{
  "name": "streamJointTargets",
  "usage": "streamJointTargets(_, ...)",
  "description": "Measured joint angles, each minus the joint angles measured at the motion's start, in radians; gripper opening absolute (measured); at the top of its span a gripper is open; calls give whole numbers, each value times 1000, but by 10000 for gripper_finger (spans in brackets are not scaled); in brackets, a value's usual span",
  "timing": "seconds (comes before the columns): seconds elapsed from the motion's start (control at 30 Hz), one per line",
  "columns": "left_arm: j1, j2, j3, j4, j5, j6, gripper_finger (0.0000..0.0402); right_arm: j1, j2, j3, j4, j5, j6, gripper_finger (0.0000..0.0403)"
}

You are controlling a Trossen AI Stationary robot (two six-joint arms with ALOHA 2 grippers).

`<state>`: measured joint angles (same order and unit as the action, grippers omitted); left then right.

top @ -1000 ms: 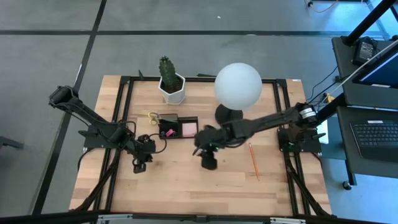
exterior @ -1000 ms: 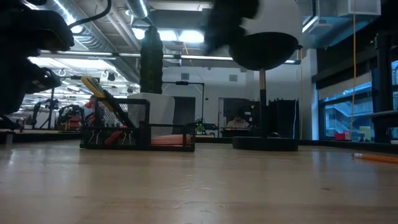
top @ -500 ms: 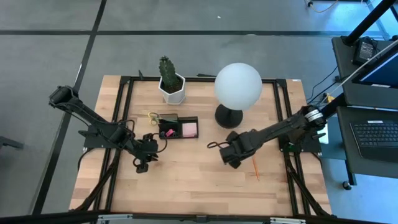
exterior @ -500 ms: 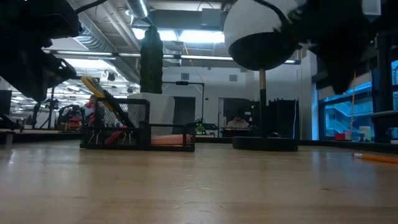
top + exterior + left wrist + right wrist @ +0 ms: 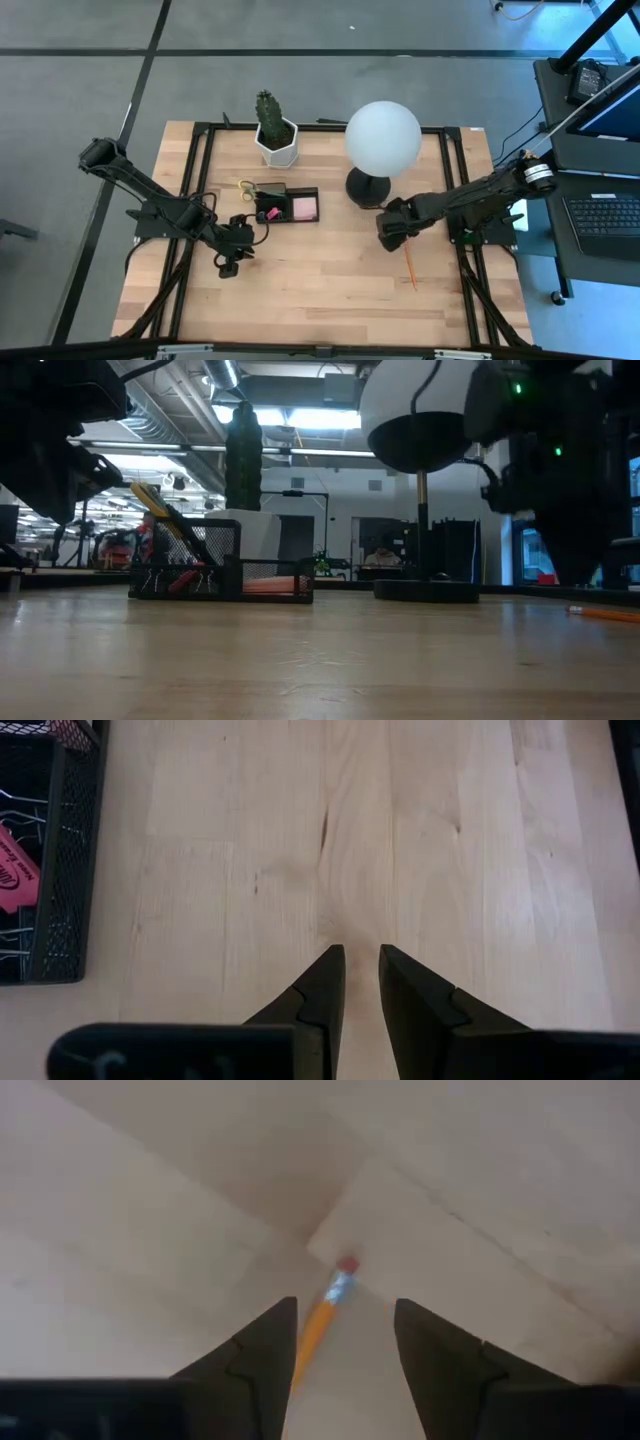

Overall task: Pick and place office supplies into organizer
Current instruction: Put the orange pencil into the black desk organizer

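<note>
The orange pencil [image 5: 410,265] lies flat on the wood at the table's right, also in the low view [image 5: 605,614]. My right gripper [image 5: 391,232] hovers over its far end, open. In the right wrist view the fingers [image 5: 345,1305] stand on either side of the pencil's eraser end [image 5: 345,1268] without touching it. The black mesh organizer [image 5: 286,205] holds the pink sticky-note pad [image 5: 303,208], and the yellow-handled scissors [image 5: 160,510] lean in it. My left gripper [image 5: 228,262] waits near the organizer's near left corner, its fingers [image 5: 361,956] a narrow gap apart.
The white globe lamp [image 5: 383,138] stands on its black base [image 5: 366,187] just beyond my right gripper. The cactus in its white pot [image 5: 274,135] is at the far edge, behind the organizer. Bare wood spreads across the table's near half [image 5: 320,290].
My right gripper has swung from beside the organizer's right end toward the table's right edge, and now stands over the pencil's far end. The pencil and the organizer have not moved.
</note>
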<state>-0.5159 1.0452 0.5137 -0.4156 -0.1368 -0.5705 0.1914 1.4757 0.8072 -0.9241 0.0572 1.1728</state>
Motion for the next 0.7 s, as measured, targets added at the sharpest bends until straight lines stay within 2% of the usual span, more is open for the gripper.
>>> streamJointTargets(0.33,0,0,0,1,-1,0,61,-35,0,-139,250,-25,1,171)
streamJointTargets(0.53,0,0,0,1,-2,0,61,-36,-3,-170,272,-26,21,168)
streamJointTargets(0.7,1,0,0,1,-3,0,61,-36,0,-167,262,-26,0,137)
